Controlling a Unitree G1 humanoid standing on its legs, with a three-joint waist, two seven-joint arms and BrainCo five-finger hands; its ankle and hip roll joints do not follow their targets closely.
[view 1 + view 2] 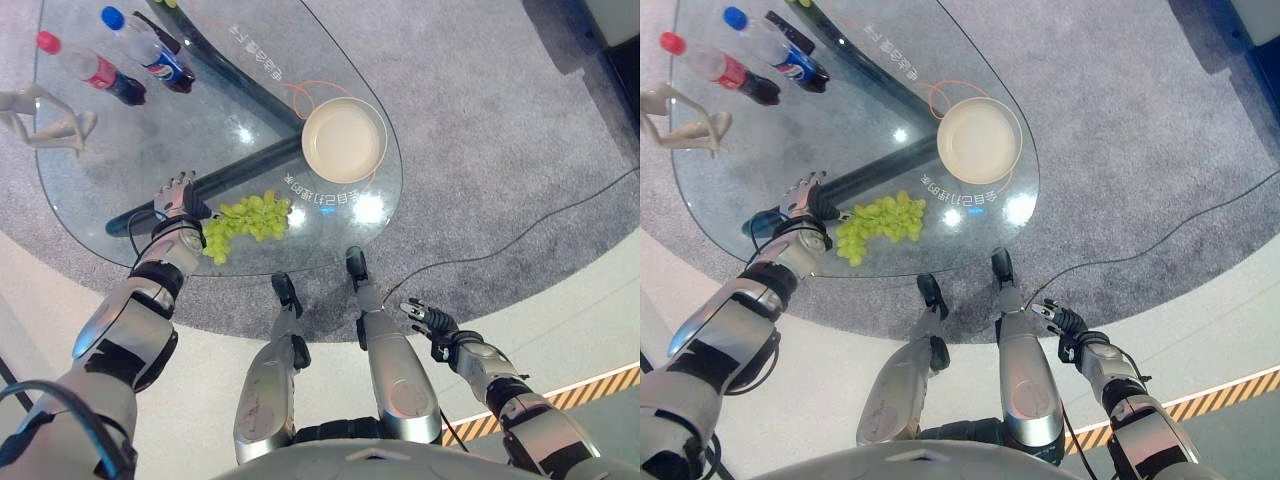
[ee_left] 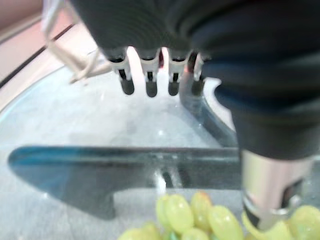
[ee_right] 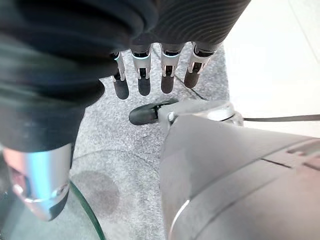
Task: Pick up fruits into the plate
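Note:
A bunch of green grapes [image 1: 247, 223] lies on the glass table [image 1: 110, 150] near its front edge, also seen close up as grapes [image 2: 200, 217]. A cream plate [image 1: 343, 139] sits empty on the table's right end. My left hand [image 1: 176, 200] hovers over the table just left of the grapes, fingers [image 2: 147, 82] straight and open, thumb beside the fruit without holding it. My right hand [image 1: 430, 322] hangs open low beside the table, off the glass, its fingers [image 3: 145, 80] relaxed over the carpet.
Two cola bottles [image 1: 150, 50] stand at the table's far left, one red-capped [image 1: 90, 68]. A white figurine [image 1: 45, 120] stands at the left edge. A dark table base [image 1: 240, 165] shows through the glass. Grey carpet [image 1: 480, 130] surrounds the table, with a striped floor line [image 1: 590, 388].

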